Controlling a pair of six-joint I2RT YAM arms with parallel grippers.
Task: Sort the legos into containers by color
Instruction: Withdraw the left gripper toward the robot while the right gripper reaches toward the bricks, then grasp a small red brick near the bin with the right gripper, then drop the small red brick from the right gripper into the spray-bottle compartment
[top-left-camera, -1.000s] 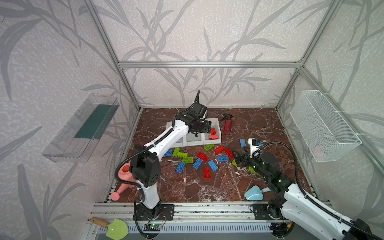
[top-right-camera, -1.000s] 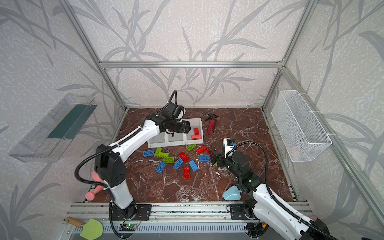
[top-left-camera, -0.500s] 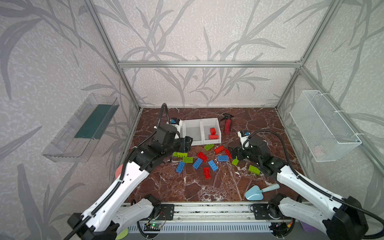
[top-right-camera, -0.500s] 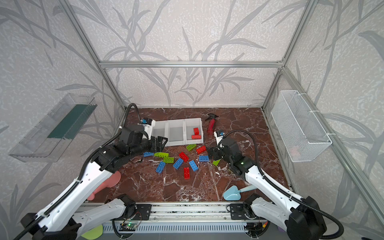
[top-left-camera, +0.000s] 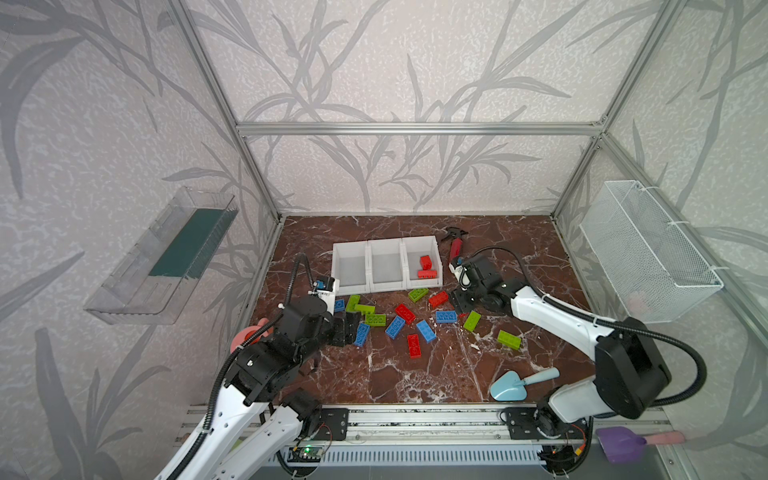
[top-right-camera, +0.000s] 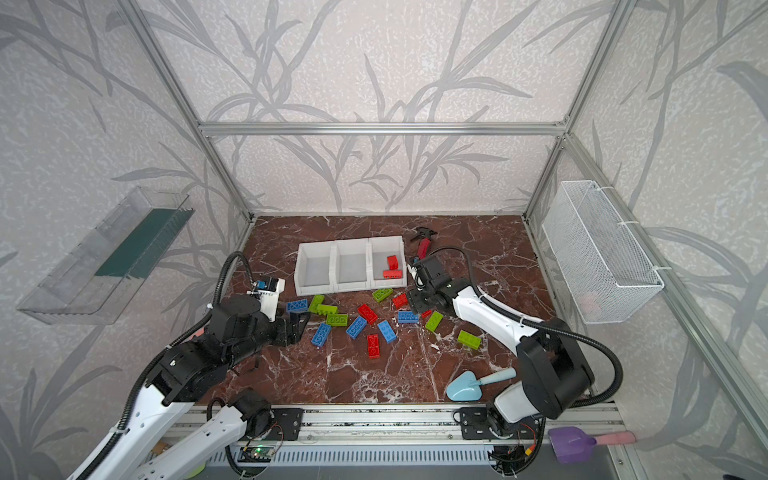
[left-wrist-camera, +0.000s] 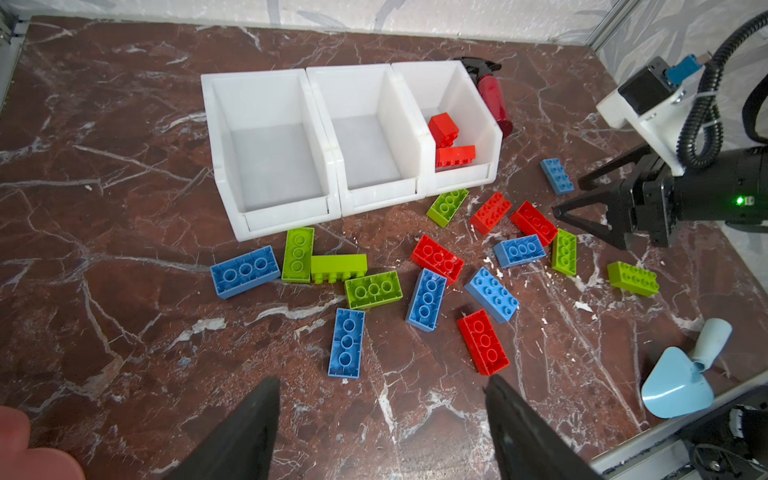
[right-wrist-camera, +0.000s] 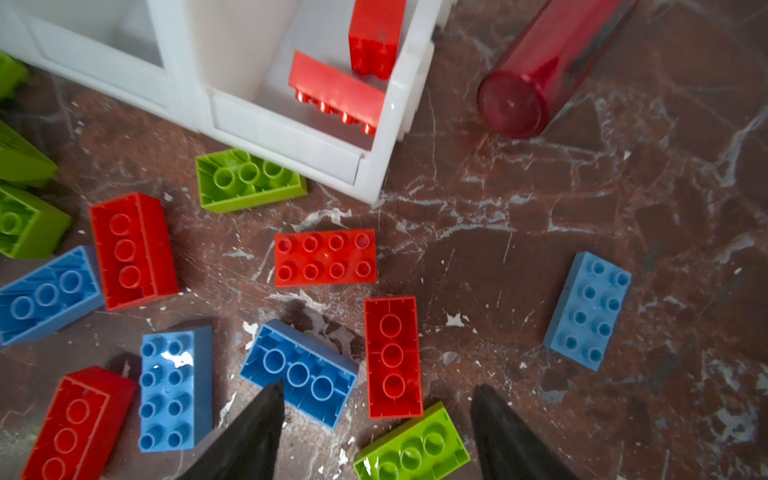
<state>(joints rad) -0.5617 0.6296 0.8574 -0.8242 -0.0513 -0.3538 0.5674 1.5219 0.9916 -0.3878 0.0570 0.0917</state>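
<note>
Sorting has barely begun: two bricks are binned and the rest lie loose, so I judge this the approach to the next pick.

In both top views, three white bins (top-left-camera: 386, 286) stand in a row toward the back of the counter (top-left-camera: 415, 374). The bin next to the red spray bottle (top-left-camera: 456, 249) holds two red bricks (top-left-camera: 426, 266); the other two look empty. Loose bricks (top-left-camera: 395, 326) in red, blue and green are scattered just in front of the bins. Left claw (top-left-camera: 345, 328) is raised over the left end of the scatter, beside a blue brick (top-left-camera: 361, 334). Right claw (top-right-camera: 417, 307) sits low at the right end. Neither carries anything.

Left wrist view: left claw (left-wrist-camera: 380, 380) is spread with nothing between its fingers, and the blue brick (left-wrist-camera: 346, 343) lies just ahead, hollow side up. Right claw (left-wrist-camera: 569, 197) is also spread. Bins (left-wrist-camera: 286, 216) match: reds in the end one only.

Right wrist view: right claw (right-wrist-camera: 376, 386) is spread and empty, lined up on a hollow-up red brick (right-wrist-camera: 392, 357), with an upturned blue brick (right-wrist-camera: 299, 372) just beside it. The next move calls for dropping over the red one, pinching its long sides without snagging the blue neighbour, then carrying it to the reds' bin (right-wrist-camera: 286, 141). The left claw's blue brick needs an empty bin.
</note>
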